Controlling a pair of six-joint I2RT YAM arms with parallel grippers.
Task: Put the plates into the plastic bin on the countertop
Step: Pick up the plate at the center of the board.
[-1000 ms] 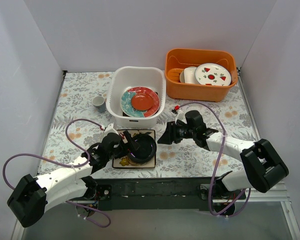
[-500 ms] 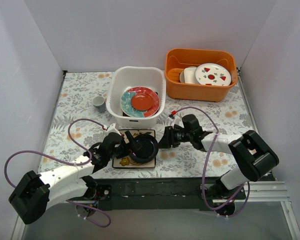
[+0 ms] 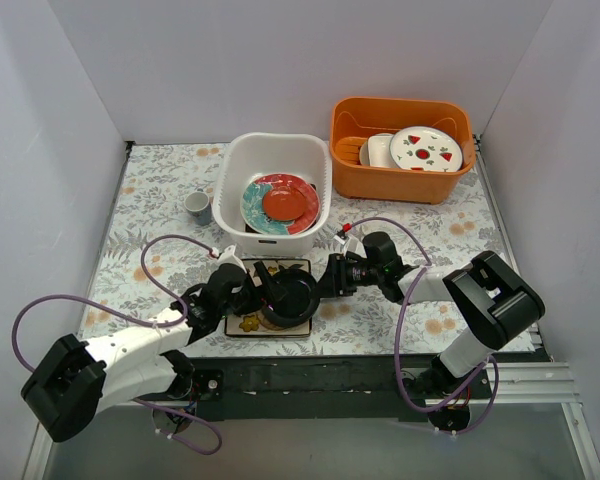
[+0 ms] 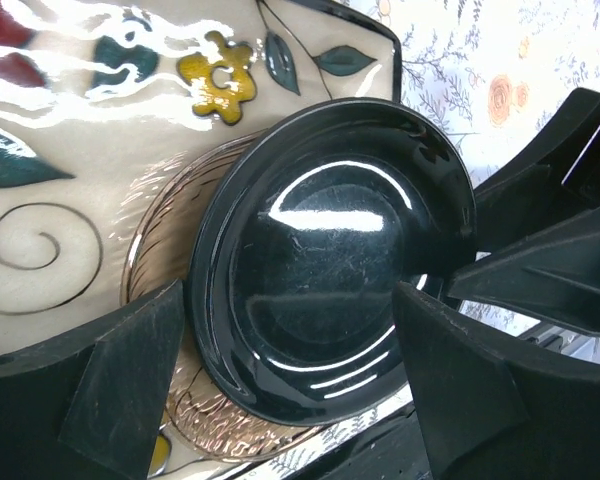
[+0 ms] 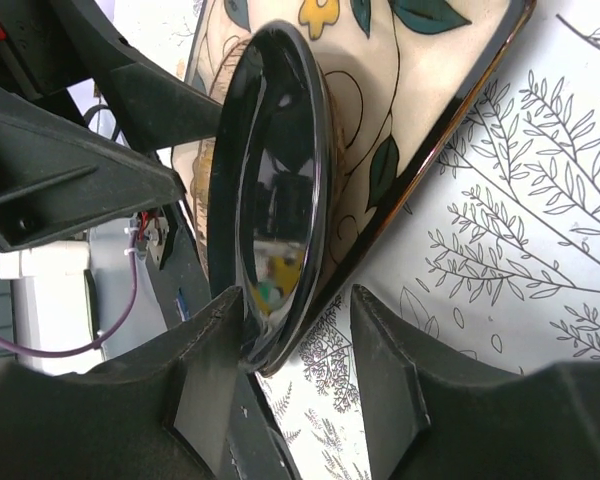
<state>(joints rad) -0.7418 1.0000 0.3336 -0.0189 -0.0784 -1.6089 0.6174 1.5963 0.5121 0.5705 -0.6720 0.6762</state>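
Left wrist: glossy black round plate (image 4: 320, 260)

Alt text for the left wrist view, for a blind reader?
A glossy black plate fills the centre, between the two fingers of the left hand, over a ribbed amber dish on a cream square plate painted with flowers. The right hand shows at the right, its fingers either side of the black plate's rim.

black round plate (image 4: 330, 260), cream square plate (image 4: 70, 130) with yellow flowers, white bin (image 3: 277, 139), orange tub (image 3: 400, 186)
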